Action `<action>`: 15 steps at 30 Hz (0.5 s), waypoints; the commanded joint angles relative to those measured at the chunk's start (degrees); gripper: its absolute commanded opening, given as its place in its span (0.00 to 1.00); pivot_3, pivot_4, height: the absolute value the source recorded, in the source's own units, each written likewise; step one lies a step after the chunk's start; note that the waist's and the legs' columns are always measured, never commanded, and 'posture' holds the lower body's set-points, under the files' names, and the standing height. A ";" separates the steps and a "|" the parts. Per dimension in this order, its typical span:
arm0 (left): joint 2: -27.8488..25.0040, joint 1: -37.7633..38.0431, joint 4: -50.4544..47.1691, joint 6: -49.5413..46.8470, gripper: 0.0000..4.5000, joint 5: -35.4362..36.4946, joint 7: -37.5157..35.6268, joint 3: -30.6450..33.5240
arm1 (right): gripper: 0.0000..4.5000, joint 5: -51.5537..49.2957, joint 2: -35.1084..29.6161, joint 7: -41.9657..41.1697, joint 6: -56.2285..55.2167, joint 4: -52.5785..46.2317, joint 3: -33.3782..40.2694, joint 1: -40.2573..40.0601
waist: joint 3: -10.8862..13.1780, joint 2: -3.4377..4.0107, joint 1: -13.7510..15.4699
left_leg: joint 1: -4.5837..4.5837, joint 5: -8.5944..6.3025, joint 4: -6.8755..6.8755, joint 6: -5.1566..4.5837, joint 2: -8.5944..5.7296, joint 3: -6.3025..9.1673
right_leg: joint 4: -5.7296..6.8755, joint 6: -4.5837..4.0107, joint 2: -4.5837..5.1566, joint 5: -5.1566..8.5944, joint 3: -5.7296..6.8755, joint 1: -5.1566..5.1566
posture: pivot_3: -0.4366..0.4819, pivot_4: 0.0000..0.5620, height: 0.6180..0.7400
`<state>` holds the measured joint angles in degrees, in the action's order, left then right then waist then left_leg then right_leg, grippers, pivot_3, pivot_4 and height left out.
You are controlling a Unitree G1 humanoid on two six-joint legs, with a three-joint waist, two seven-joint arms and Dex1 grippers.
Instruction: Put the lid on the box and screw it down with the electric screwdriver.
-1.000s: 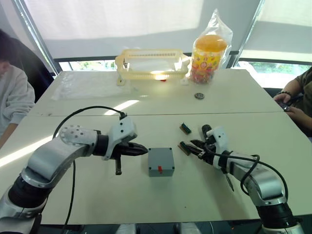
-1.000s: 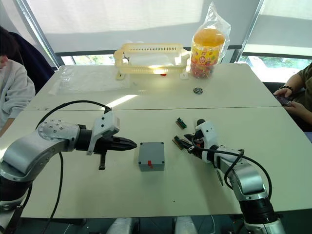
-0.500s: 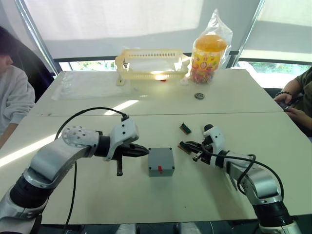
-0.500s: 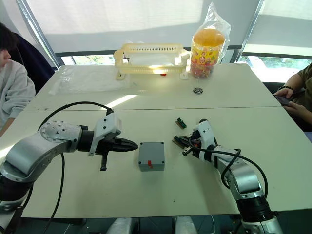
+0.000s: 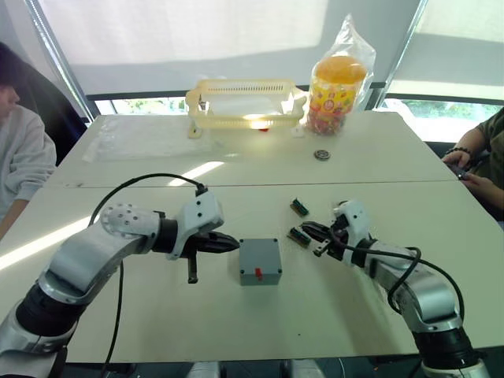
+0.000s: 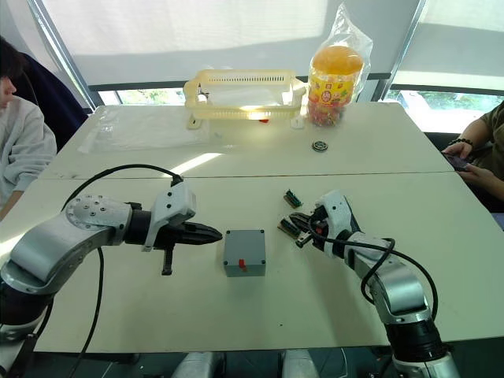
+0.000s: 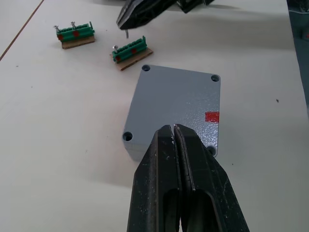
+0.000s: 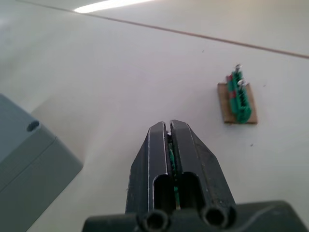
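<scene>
Centrally on the white table [image 5: 236,331] sits the small grey plastic box [image 5: 260,261], its flat grey square lid [image 7: 181,104] already lying on top with a screw hole at each corner and a tiny red mark on the side facing the robot. Just to the box's left hovers the left gripper [image 5: 233,244], its two black fingers pressed together with nothing between them, tips pointing at the box from close by but not touching it. Under that gripper, fixed to it, is a short black rod — apart from the fingers, not held.

To the right of the box, the right gripper [image 6: 294,223] points toward it with its fingers drawn together; the right wrist view shows something green between them, but whether it is clamped there or simply lies on the table beneath I cannot tell. One small green-brown rectangular piece [image 5: 298,236] lies right at those fingertips, and a second one [image 5: 298,207] rests a little farther back on the table.

Well behind — near the window — stand a large yellow slotted plastic basket [image 5: 246,102] and a clear jar of sweets with an orange lid [image 5: 337,93], with a small dark round object [image 5: 321,154] in front of the jar.
</scene>
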<state>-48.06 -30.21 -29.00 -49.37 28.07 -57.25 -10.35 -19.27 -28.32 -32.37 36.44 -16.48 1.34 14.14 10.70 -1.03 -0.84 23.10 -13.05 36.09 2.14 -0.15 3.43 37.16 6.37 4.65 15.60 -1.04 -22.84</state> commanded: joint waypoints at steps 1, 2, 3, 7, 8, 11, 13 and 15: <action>-0.81 0.17 -0.36 1.46 0.00 -0.26 -0.35 0.73 | 0.01 -1.66 -0.89 0.40 0.64 -4.74 2.62 1.57 | 0.00 0.00 0.01 | 0.00 0.00 0.00 0.00 0.00 0.00 | 0.00 0.00 0.00 0.00 0.00 0.00 | 0.48 0.27 1.00; -0.89 0.30 -0.32 1.61 0.00 -0.29 -0.41 0.75 | 0.01 -1.99 -0.95 0.31 0.89 -5.43 2.86 1.73 | 0.00 0.01 0.01 | 0.00 0.00 0.00 0.00 0.00 0.00 | 0.00 0.00 0.00 0.00 0.00 -0.01 | 0.48 0.27 1.00; -0.99 0.43 -0.29 1.74 0.00 -0.33 -0.45 0.79 | 0.01 -2.43 -0.96 0.26 1.16 -6.18 3.12 1.86 | 0.00 0.01 0.01 | 0.00 0.00 0.00 0.00 0.00 0.00 | 0.01 0.00 0.00 0.00 0.00 -0.01 | 0.48 0.27 1.00; -1.84 1.08 0.07 2.20 0.00 -0.22 -0.78 1.25 | 0.01 -7.11 -1.07 -0.86 4.71 -11.26 4.05 2.52 | 0.00 0.01 -0.02 | 0.01 0.00 -0.01 0.00 0.00 0.01 | 0.01 0.00 0.00 0.00 0.00 -0.03 | 0.48 0.27 1.00; -2.15 1.35 0.07 2.35 0.00 -0.24 -0.85 1.33 | 0.01 -8.31 -1.16 -1.19 5.58 -12.66 4.01 2.44 | 0.00 0.01 -0.01 | 0.01 0.00 -0.01 0.00 0.00 0.01 | 0.01 0.00 0.00 0.00 0.00 -0.03 | 0.48 0.27 1.00; -3.43 2.57 0.01 2.86 0.00 -0.26 -1.39 1.71 | 0.01 -10.67 -1.16 -1.93 8.06 -16.71 1.50 2.29 | 0.01 0.01 -0.05 | 0.03 0.00 -0.01 0.00 0.01 0.01 | 0.00 0.00 0.00 0.00 0.00 -0.04 | 0.48 0.27 1.00; -3.79 2.82 -0.29 2.81 0.00 0.06 -1.48 1.92 | 0.01 -9.75 -1.40 -2.15 7.77 -16.83 -0.61 1.96 | 0.01 0.01 -0.02 | 0.03 0.00 -0.02 0.00 0.01 0.02 | 0.00 -0.01 0.00 0.00 0.00 -0.05 | 0.48 0.27 1.00; -3.97 2.85 -0.49 2.69 0.00 0.27 -1.57 2.15 | 0.01 -8.46 -1.88 -2.67 6.68 -16.22 -2.31 1.45 | 0.01 0.01 0.08 | 0.03 0.00 0.00 0.00 0.01 0.02 | -0.01 -0.09 0.00 0.05 0.01 -0.04 | 0.48 0.27 1.00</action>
<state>-51.25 -27.11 -28.18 -47.81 28.04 -58.59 -10.19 -28.23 -29.54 -34.48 44.47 -31.40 -0.37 15.80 10.70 -1.02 -0.76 23.15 -13.05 36.10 2.14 -0.14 3.44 37.14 6.24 4.66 15.67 -1.03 -22.88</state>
